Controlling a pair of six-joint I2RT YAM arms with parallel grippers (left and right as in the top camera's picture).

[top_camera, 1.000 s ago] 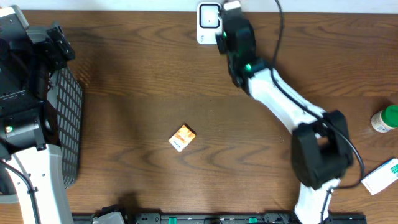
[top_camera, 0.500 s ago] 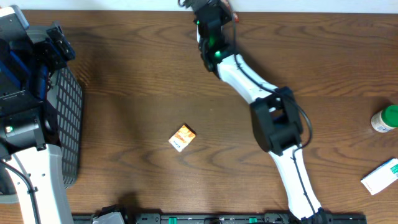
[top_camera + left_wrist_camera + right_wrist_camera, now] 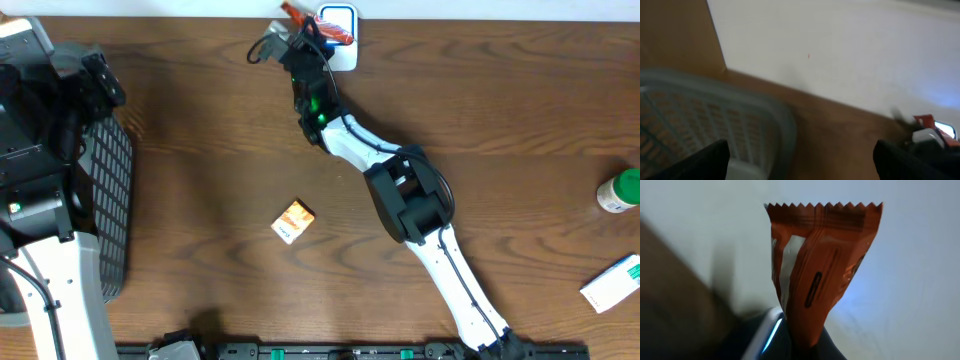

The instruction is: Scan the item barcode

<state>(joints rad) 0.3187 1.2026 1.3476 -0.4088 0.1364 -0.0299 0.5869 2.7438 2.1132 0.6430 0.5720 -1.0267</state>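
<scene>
Jaws of the left gripper (image 3: 800, 167) stand wide apart near the basket (image 3: 715, 115) at the table's (image 3: 200, 130) left edge, fingertips cut off. At the far edge, the right gripper (image 3: 303, 35) clenches an orange packet (image 3: 820, 265) beside the scanner (image 3: 343, 18), its fingers hidden.

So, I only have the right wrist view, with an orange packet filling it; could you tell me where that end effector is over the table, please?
Observer: The right end effector is at the far edge of the table, holding the orange packet right beside the white scanner.
Operator: Thank you. Is anything lying on the table itself?
Observer: Yes, a small orange box lies mid-table, well short of the scanner.
Operator: And the other arm, please?
Observer: The left end effector is open and empty, near the grey basket at the left side.
</scene>
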